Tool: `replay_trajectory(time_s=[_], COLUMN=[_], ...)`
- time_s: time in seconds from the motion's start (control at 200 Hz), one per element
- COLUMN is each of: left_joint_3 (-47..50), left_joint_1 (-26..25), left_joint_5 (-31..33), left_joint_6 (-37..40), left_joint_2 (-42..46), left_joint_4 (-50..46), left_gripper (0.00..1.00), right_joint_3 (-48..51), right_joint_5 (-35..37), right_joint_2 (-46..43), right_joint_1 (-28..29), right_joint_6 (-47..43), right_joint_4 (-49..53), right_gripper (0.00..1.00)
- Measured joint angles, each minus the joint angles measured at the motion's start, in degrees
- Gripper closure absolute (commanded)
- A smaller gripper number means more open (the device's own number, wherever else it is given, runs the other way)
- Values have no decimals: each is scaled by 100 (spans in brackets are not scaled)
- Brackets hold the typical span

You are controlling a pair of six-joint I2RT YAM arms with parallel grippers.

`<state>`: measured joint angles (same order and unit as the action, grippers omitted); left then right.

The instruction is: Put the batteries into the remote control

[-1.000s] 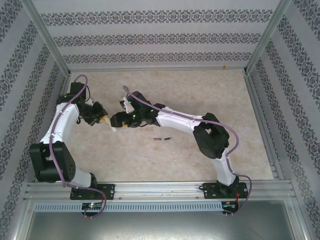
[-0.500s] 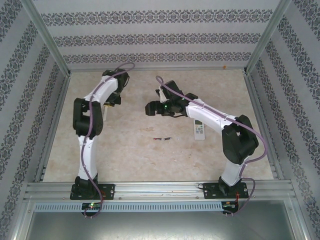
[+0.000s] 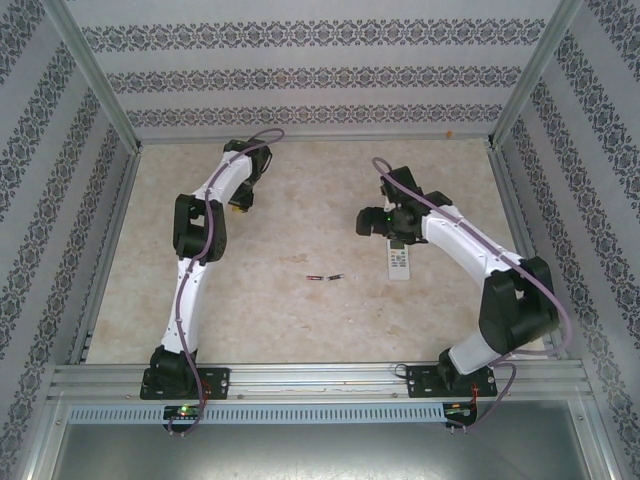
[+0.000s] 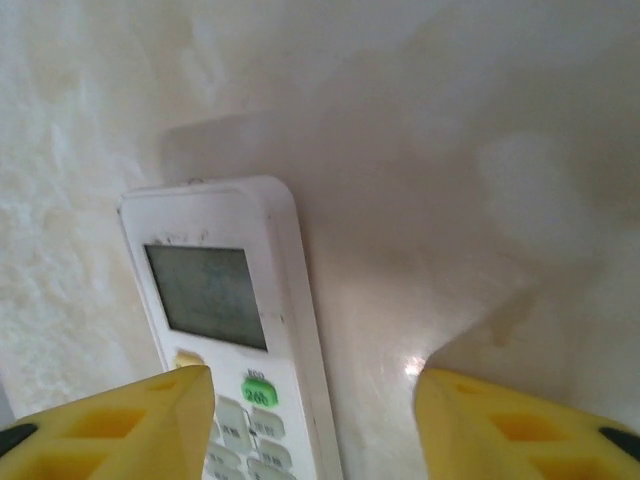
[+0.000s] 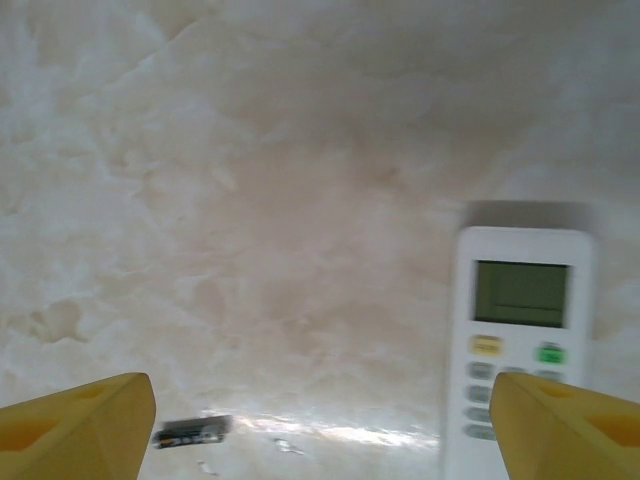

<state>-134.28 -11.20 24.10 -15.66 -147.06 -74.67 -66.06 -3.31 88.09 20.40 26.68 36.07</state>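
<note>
Between the spread jaws of the left gripper (image 4: 312, 390), nearer one yellow finger than the other, a white remote control (image 4: 215, 290) lies flat on the pale worktop (image 4: 480, 150) with its screen and buttons up; nothing is pinched. Under the right gripper (image 5: 320, 400), whose jaws also stand wide apart and hold nothing, a second remote control (image 5: 518, 330) lies face up just inside one fingertip. A battery (image 5: 190, 433) lies just inside the opposite fingertip, with bare worktop between the two. From above, the batteries (image 3: 325, 277) show as slim dark pieces set end to end, out to the side of the right jaws and well apart from the left ones; there are two of them. The step in hand looks like taking hold of a remote to reach its back, since both lie display-up. To do it well, the jaws should centre over the body and close across its narrow width, low enough to catch the sides. The turn-over should be slow so the smooth case does not slip. The only container is each remote's battery compartment, which faces the worktop and is hidden, so its contents cannot be told. The batteries in view lie loose, apart from the second remote control.
</note>
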Motion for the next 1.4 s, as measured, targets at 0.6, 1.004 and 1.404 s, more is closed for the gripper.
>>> replay_trajectory(time_s=[0.6,1.004,1.404], left_joint_3=[4301,5176,5495], left_joint_1=[-240,-240,-240], left_joint_5=[-4715,-6024,-7167], left_joint_6=[-1023,-1978,-2726], left_joint_2=[5744,5803,5869], left_joint_4=[2070,3117,4127], left_gripper=[4,4,41], right_joint_3=[780,376,-1856], right_joint_5=[251,-442,-2385], right_joint_2=[1110,629,984], right_joint_1=[-450,66,1832], right_joint_6=[-448,-588,-240], right_joint_4=[428,297,-354], right_gripper=[25,55,54])
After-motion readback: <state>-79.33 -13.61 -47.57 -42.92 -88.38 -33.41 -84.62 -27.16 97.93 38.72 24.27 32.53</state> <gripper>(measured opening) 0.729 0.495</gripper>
